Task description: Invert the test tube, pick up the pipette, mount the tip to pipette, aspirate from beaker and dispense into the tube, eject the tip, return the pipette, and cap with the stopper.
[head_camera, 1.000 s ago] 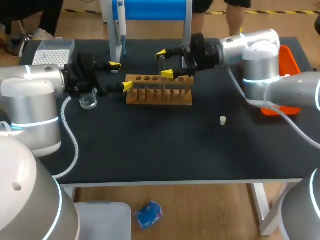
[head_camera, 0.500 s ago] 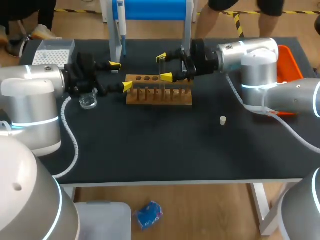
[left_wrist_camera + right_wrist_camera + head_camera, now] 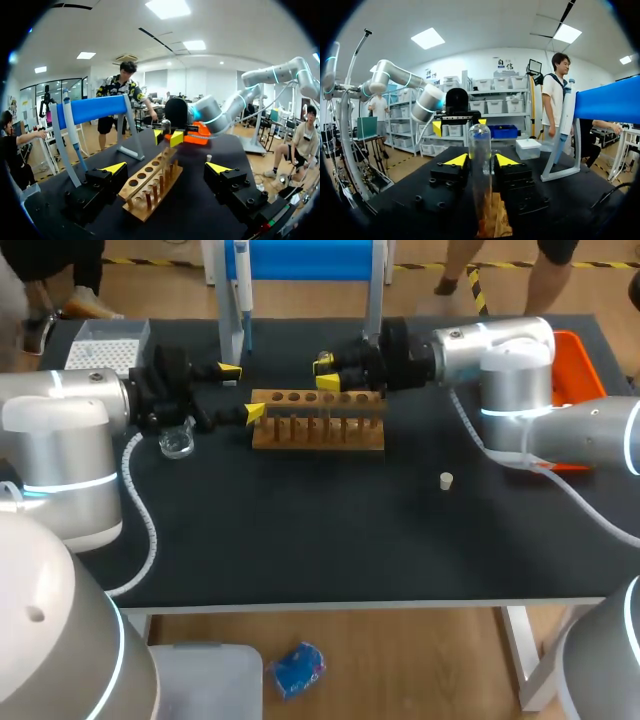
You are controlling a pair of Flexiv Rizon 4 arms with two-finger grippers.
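Both fingers of the right gripper (image 3: 481, 161) are closing around the test tube (image 3: 479, 145), which stands upright, long axis vertical, rounded end up, its lower end at the wooden rack (image 3: 318, 430). The left gripper (image 3: 166, 168) is spread wide, holding nothing, with the rack's near end between its fingers.

Bright, even overhead light (mild glare); shadows seemingly soft.

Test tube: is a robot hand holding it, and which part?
Not yet. The jaws of the right gripper are closing on the test tube from both sides, just below its rounded upper end. The left gripper holds nothing.
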